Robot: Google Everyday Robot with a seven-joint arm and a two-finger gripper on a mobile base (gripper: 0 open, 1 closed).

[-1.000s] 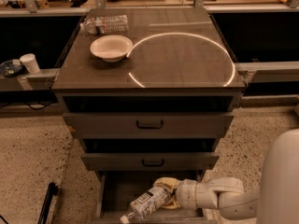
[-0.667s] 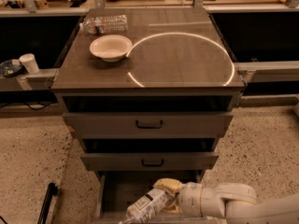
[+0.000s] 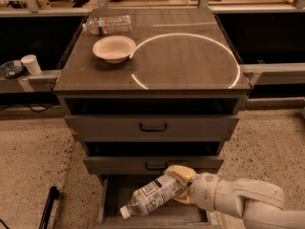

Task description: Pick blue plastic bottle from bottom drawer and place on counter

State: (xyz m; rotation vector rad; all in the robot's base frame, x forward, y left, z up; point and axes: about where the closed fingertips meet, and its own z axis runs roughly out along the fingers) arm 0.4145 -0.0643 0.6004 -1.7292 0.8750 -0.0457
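Holds the bottle [image 3: 150, 194] in the gripper [image 3: 178, 185], over the open drawer [image 3: 103, 202]. Clamps yellowish fingers [image 3: 177, 171] round the bottle's base end, one above and one below. Carries it tilted: white cap [image 3: 125, 213] low, toward the drawer's front left; base higher, toward the drawer's right. Cannot tell whether the cap touches the drawer's floor. Reaches in from the drawer's right with a white arm [image 3: 238, 199]. Shows grey tray floor beneath the bottle. Stacks two wider drawers [image 3: 152, 127] with black handles directly above the drawer. Tops these with the desk [image 3: 190, 70], well above the drawer, marked with a white arc [image 3: 209, 39]. Bears a white bowl [image 3: 114, 48] on the desk, above the drawer's left side, and a clear bottle [image 3: 107, 24] lying flat just behind the bowl, farther back from the drawer. Sets a white cup [image 3: 32, 64] on a ledge [image 3: 28, 82] far to the drawer's upper left.
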